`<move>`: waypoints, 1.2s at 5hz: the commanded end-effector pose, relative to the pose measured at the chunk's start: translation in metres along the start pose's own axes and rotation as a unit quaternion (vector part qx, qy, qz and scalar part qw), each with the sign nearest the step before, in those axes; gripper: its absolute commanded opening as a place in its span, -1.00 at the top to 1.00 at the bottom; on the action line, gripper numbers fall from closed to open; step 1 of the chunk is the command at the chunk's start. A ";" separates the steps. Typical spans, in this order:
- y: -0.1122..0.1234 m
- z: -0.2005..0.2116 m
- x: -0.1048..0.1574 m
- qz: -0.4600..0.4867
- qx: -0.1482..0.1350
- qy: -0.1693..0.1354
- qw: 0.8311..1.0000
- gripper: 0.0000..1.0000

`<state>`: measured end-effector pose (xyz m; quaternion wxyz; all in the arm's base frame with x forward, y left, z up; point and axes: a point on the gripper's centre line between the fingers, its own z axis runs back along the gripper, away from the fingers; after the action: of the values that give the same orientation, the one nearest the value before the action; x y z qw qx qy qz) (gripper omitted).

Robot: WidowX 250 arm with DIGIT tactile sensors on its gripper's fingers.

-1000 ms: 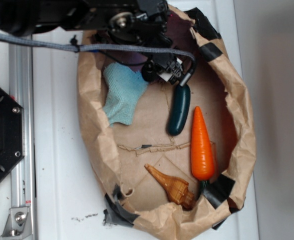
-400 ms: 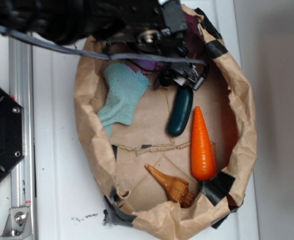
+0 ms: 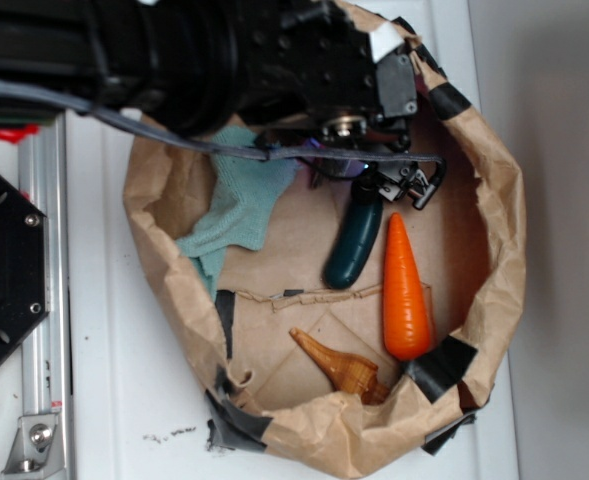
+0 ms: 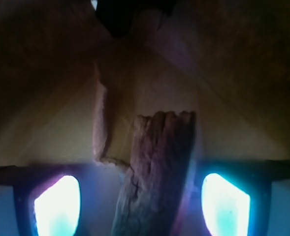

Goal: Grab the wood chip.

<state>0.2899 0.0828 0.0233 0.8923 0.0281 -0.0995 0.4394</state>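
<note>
Wrist view, left to right: one glowing finger (image 4: 56,206), the wood chip (image 4: 157,172), then the other finger. The chip lies between them on brown paper (image 4: 61,132), its long axis running straight ahead from the pincer (image 4: 142,209), whose fingers stand apart, not yet clamped. Closing should catch it across its width.
</note>
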 end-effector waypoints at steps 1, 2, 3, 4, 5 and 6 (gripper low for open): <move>-0.006 -0.009 -0.007 -0.017 0.003 -0.020 1.000 -1.00; -0.007 -0.016 -0.010 -0.011 0.007 -0.024 1.000 -0.72; -0.006 -0.019 -0.011 -0.002 0.006 -0.024 1.000 1.00; -0.001 -0.015 -0.011 -0.001 0.001 -0.024 1.000 1.00; 0.002 -0.010 -0.010 -0.002 -0.005 -0.024 1.000 1.00; 0.008 0.001 -0.005 -0.023 -0.018 -0.020 0.999 1.00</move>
<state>0.2845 0.0702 0.0150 0.9060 0.0267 -0.1129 0.4070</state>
